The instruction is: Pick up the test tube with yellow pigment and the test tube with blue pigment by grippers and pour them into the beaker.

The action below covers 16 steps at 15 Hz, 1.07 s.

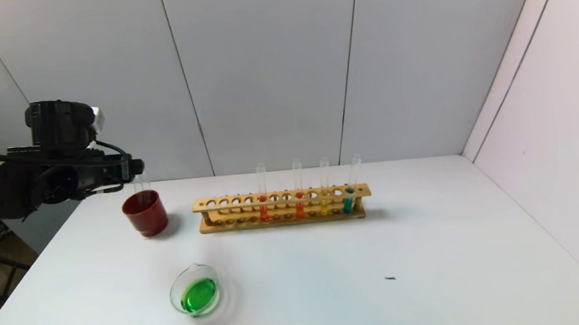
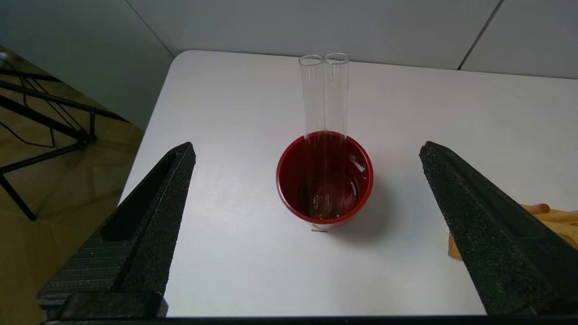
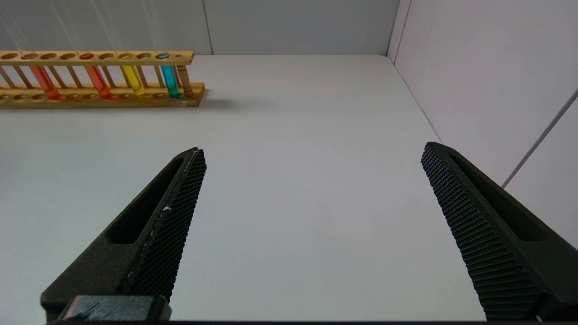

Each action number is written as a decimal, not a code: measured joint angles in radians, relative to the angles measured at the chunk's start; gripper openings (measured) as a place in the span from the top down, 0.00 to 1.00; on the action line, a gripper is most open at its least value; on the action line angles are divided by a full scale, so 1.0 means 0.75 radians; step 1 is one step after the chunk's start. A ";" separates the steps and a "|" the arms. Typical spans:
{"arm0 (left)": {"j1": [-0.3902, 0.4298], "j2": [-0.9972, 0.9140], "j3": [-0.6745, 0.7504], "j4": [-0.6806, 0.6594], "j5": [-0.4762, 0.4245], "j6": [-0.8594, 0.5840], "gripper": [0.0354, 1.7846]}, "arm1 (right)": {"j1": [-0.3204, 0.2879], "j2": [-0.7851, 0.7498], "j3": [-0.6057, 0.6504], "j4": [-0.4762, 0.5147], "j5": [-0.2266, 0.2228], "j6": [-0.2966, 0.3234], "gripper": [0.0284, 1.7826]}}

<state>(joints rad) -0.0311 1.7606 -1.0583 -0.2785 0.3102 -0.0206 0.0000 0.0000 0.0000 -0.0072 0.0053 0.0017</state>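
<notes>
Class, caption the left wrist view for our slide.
Open left claw facing a red cup holding two empty test tubes.

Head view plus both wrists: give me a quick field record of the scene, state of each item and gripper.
rack: wooden, upright on table
orange-red tubes: two, in rack
yellow tube: in rack
blue tube: in rack, at the rack's right end
beaker: nearer than rack, holds green liquid
red cup: left of rack, two empty clear tubes standing in it
left gripper: open, above and before the cup
right gripper: open, over bare table, holding nothing
</notes>
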 joint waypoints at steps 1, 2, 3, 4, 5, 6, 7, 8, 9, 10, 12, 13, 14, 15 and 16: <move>-0.001 -0.059 0.036 0.006 -0.024 0.028 0.02 | 0.000 0.000 0.000 -0.001 0.000 0.000 0.02; -0.008 -0.121 0.074 0.014 -0.046 0.043 0.02 | 0.000 0.000 0.000 -0.001 0.000 0.000 0.02; -0.019 -0.193 0.121 0.030 -0.061 0.052 0.02 | 0.000 0.000 0.000 -0.001 0.001 0.000 0.02; -0.030 -0.264 0.166 0.046 -0.068 0.056 0.02 | 0.000 0.000 0.000 0.000 0.000 0.000 0.02; -0.038 -0.337 0.212 0.066 -0.072 0.059 0.02 | 0.000 0.000 0.000 0.000 0.000 0.000 0.02; -0.044 -0.416 0.258 0.087 -0.074 0.061 0.02 | 0.000 0.000 0.000 0.000 0.000 0.000 0.02; -0.048 -0.506 0.303 0.117 -0.076 0.063 0.02 | 0.000 0.000 0.000 0.000 0.001 0.000 0.02; -0.052 -0.593 0.340 0.155 -0.077 0.063 0.02 | 0.000 0.000 0.000 0.000 0.000 0.000 0.02; -0.053 -0.685 0.374 0.203 -0.078 0.064 0.02 | 0.000 0.000 0.000 0.000 0.001 0.000 0.02; -0.054 -0.790 0.410 0.256 -0.080 0.063 0.02 | 0.000 0.000 0.000 0.000 0.000 0.000 0.02; -0.056 -0.993 0.487 0.346 -0.082 0.061 0.02 | 0.000 0.000 0.000 0.000 0.001 0.000 0.02; -0.056 -1.097 0.525 0.392 -0.083 0.061 0.02 | 0.000 0.000 0.000 0.000 0.000 -0.001 0.02; -0.056 -1.210 0.561 0.454 -0.081 0.061 0.02 | 0.000 0.000 0.000 0.000 0.001 0.000 0.02; -0.056 -1.314 0.586 0.525 -0.081 0.061 0.02 | 0.000 0.000 0.000 0.000 0.001 -0.001 0.02; -0.056 -1.426 0.606 0.609 -0.081 0.063 0.02 | 0.000 0.000 0.000 0.000 0.000 0.000 0.02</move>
<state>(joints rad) -0.0734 0.6909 -0.6036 0.1783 0.2491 0.0264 0.0000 0.0000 0.0000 -0.0072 0.0053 0.0017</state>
